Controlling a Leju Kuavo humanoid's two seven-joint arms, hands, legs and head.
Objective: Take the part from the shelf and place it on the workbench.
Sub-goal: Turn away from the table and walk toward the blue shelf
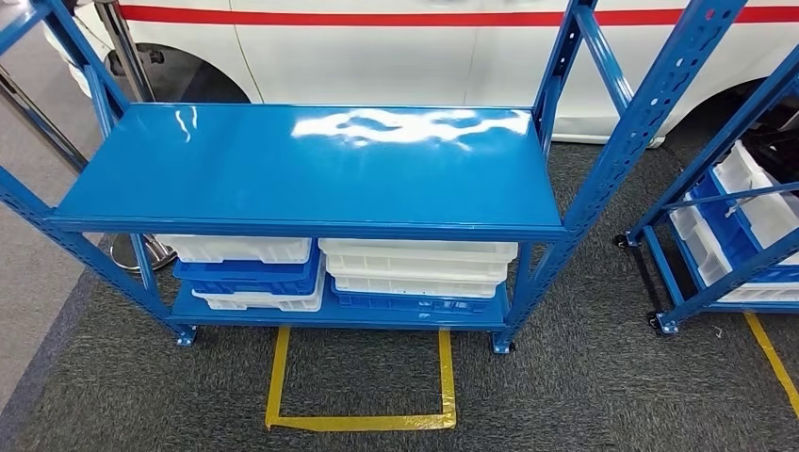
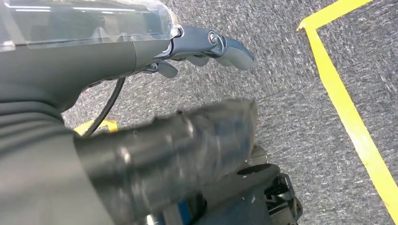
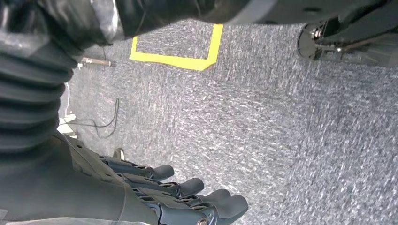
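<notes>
A blue steel shelf rack (image 1: 311, 169) stands in front of me, its glossy top deck bare. On its bottom level lie stacked white trays (image 1: 419, 264) and blue trays (image 1: 247, 278); I cannot tell what is in them. My left hand (image 2: 206, 44) hangs over grey carpet, fingers stretched out and holding nothing, with its thick thumb (image 2: 187, 145) blurred close to the camera. My right hand (image 3: 187, 201) also hangs above the carpet, its fingers loosely extended and apart with nothing in them.
A second blue rack (image 1: 744, 217) with white and blue trays stands at the right. Yellow floor tape (image 1: 358, 422) marks a box before the shelf. A white vehicle (image 1: 377, 47) is parked behind it. A thin cable (image 3: 105, 123) lies on the carpet.
</notes>
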